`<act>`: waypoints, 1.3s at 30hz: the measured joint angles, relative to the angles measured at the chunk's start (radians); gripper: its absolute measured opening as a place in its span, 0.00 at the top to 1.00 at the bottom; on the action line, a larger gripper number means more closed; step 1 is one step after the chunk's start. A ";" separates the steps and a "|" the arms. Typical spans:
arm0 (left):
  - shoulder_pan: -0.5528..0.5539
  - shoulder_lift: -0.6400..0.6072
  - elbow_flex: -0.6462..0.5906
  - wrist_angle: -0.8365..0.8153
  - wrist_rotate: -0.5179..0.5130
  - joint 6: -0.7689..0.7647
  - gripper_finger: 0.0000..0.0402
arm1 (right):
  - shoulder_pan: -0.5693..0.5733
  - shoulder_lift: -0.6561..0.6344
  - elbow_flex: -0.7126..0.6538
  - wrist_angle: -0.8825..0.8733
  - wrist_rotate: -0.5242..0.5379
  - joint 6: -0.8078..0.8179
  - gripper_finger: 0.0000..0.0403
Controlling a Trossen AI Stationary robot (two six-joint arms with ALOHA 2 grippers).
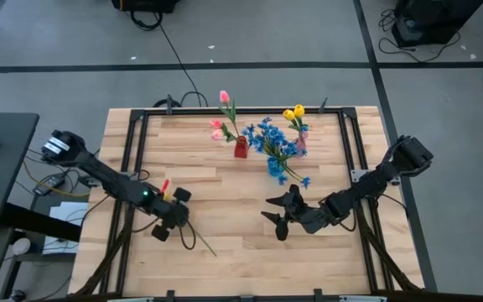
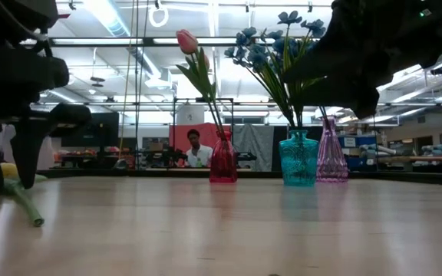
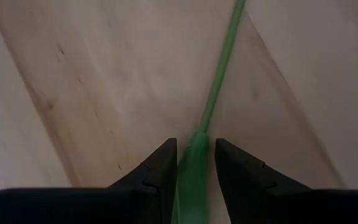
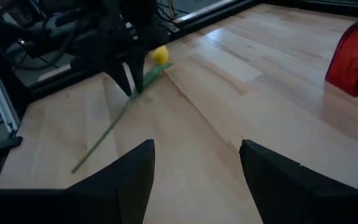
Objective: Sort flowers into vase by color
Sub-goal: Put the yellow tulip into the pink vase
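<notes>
A yellow tulip [image 4: 160, 55] on a long green stem [image 1: 201, 241] lies flat on the wooden table at the near left. My left gripper [image 1: 177, 216] stands over it, fingers down, part open around the stem just below the bloom. My right gripper [image 1: 277, 216] is open and empty, right of the table's middle and above the board. At the far middle, pink tulips stand in a red vase [image 1: 241, 148], blue blossoms in a teal vase [image 1: 275, 166], and yellow tulips in a pink vase [image 1: 301, 143]. My left gripper has the yellow tulip's stem [image 3: 199, 144] between its two part-open fingers, close to the bloom end. The fingers [image 4: 131, 79] come from above, pointing down, and lie across the stem. The flower lies on the table, its free stem end [image 1: 215, 253] toward the near edge.
A black metal frame [image 1: 132, 143] runs along the table's left, right and far sides. The three vases [image 2: 298, 161] stand close together at the far middle. Bare board lies between the two grippers. A person [image 2: 196, 149] sits far behind the table.
</notes>
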 joint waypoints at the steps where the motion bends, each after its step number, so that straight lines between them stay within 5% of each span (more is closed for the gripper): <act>1: -0.001 0.008 0.000 0.002 -0.001 0.014 0.71 | 0.000 0.000 0.000 0.004 0.001 -0.001 0.39; 6: -0.006 0.041 0.004 0.012 -0.019 0.044 0.73 | -0.005 0.000 0.000 0.015 -0.029 -0.001 0.39; 13: -0.006 0.045 0.018 0.004 -0.034 0.066 0.96 | -0.038 0.000 0.001 0.061 -0.163 0.005 0.39; 18: -0.004 0.048 0.089 -0.011 -0.102 0.070 0.94 | -0.084 0.000 0.094 0.014 -0.265 0.005 0.40; 28: 0.040 0.048 0.278 -0.058 -0.161 0.062 0.95 | -0.126 0.129 0.479 -0.464 -0.295 -0.117 0.44; 39: 0.121 0.153 0.352 -0.226 -0.211 -0.015 0.96 | -0.216 0.300 0.667 -0.578 -0.415 -0.191 0.49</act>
